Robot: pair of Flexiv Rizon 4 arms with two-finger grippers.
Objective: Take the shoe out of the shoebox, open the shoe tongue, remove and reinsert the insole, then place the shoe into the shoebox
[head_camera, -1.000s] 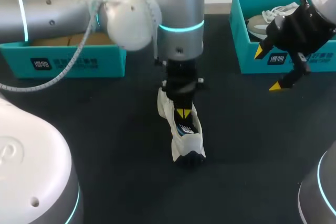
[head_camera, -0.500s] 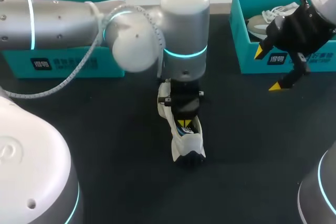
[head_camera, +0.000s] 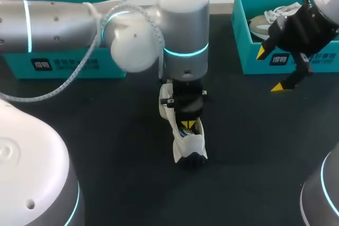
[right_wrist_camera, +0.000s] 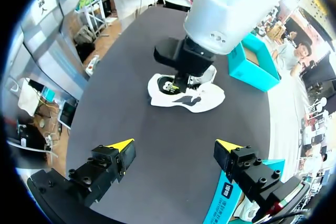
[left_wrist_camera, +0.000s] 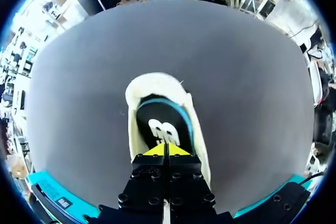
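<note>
**Two end effectors, one shoe out on the table**

The white shoe (head_camera: 186, 144) stands on the dark table (head_camera: 106, 130), between the left shoebox (head_camera: 74, 62) and the right shoebox (head_camera: 249, 62) and apart from both. The left end effector (left_wrist_camera: 168, 149) is down inside the shoe's opening, its fingers pressed together just over the black insole (left_wrist_camera: 157, 121). Whether they pinch the insole cannot be told. The right end effector (head_camera: 270, 70) hangs spread wide, holding nothing, at the right shoebox's front wall.

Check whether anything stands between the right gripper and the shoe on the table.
Nothing lies on the table between the right gripper and the shoe. The left gripper stands over the shoe, though, its fingers down in the opening, so that part is taken.
</note>
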